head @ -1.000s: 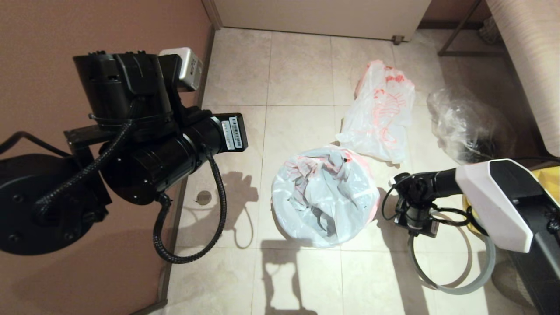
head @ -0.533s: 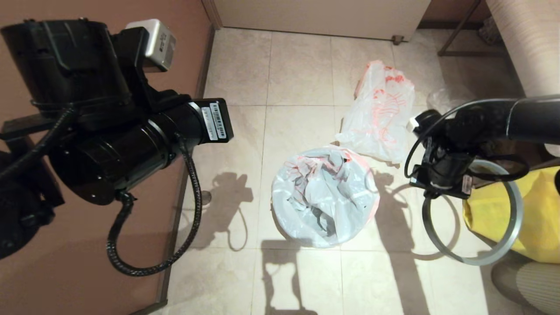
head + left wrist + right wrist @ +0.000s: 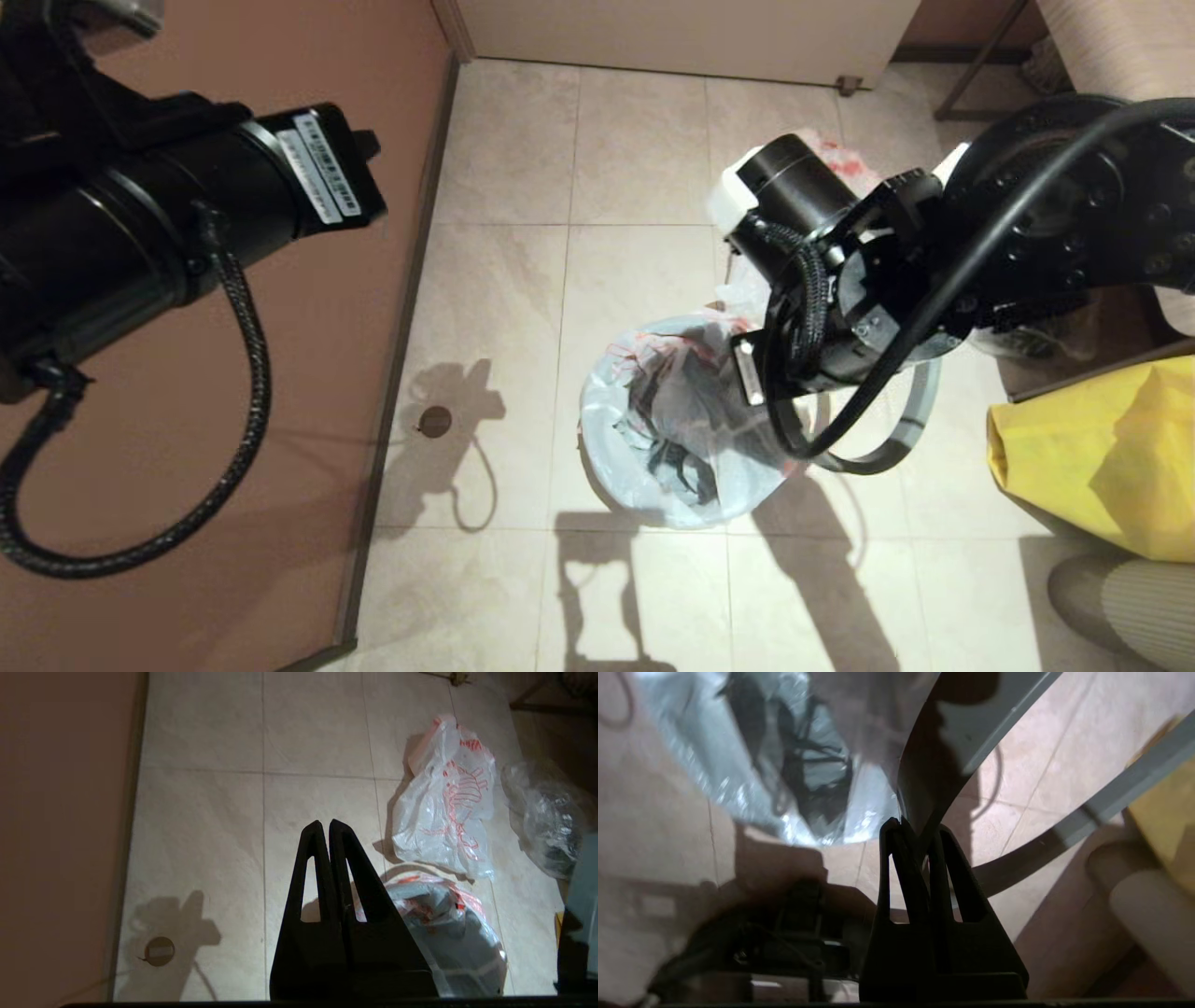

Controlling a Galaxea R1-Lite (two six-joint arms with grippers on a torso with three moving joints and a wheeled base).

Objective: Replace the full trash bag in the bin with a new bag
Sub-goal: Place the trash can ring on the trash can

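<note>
While clamped in the right tool (image 3: 915, 835), grey ring rim (image 3: 901, 439) tilted beside the bin (image 3: 686, 434); left tool (image 3: 329, 828) together.

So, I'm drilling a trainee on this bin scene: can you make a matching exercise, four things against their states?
Things:
1 grey ring rim
2 new bag
3 full trash bag
4 left gripper

States:
a lying on the floor tiles
b lining the bin
c shut, holding nothing
d pinched in the right gripper

Pairs: 1-d, 2-b, 3-a, 4-c
</note>
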